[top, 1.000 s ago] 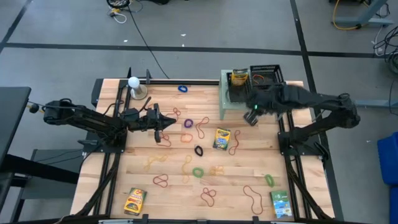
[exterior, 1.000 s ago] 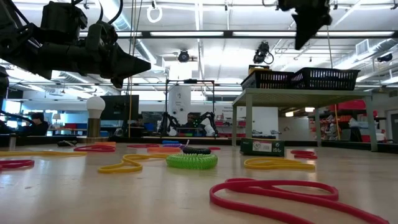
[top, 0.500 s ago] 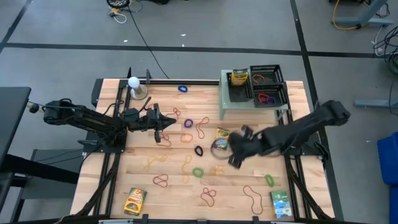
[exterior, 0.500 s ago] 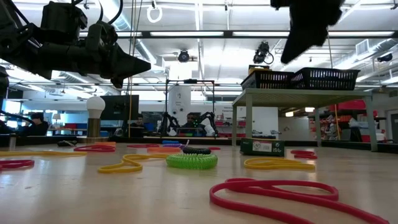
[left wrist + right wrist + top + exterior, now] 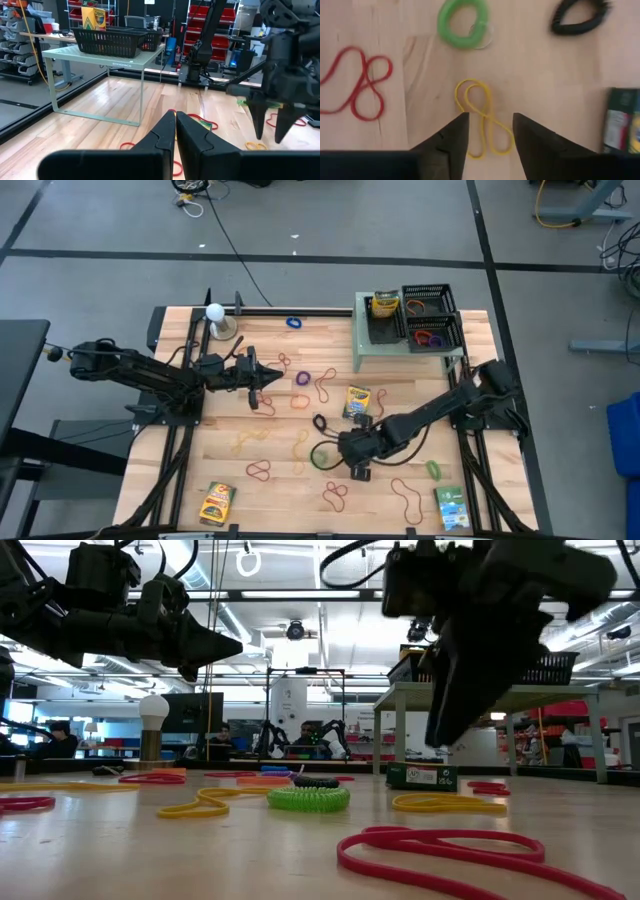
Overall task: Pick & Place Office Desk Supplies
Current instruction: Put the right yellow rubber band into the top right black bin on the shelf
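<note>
Rubber-band loops of many colours lie scattered over the wooden table (image 5: 280,490). My right gripper (image 5: 490,120) hangs open over the table's middle, fingers pointing down. A yellow rubber band (image 5: 482,117) lies flat on the wood between and below its fingertips, untouched. Near it lie a green loop (image 5: 462,22), a black loop (image 5: 577,17), a red band (image 5: 357,90) and a crayon box (image 5: 357,402). The left wrist view also shows my right gripper (image 5: 272,117) with its fingers apart. My left gripper (image 5: 262,377) hovers shut and holding nothing above the table's left half.
A pale green stand (image 5: 365,350) carrying black baskets (image 5: 430,320) and a crayon box sits at the far right. A white ball on a small stand (image 5: 215,313) is at the far left. More boxes lie near the front edge (image 5: 217,502), (image 5: 452,507).
My right gripper has swung from the stand at the far right toward the table's near edge and left, come down over the yellow band at the middle, and opened its fingers. My left arm has kept still.
</note>
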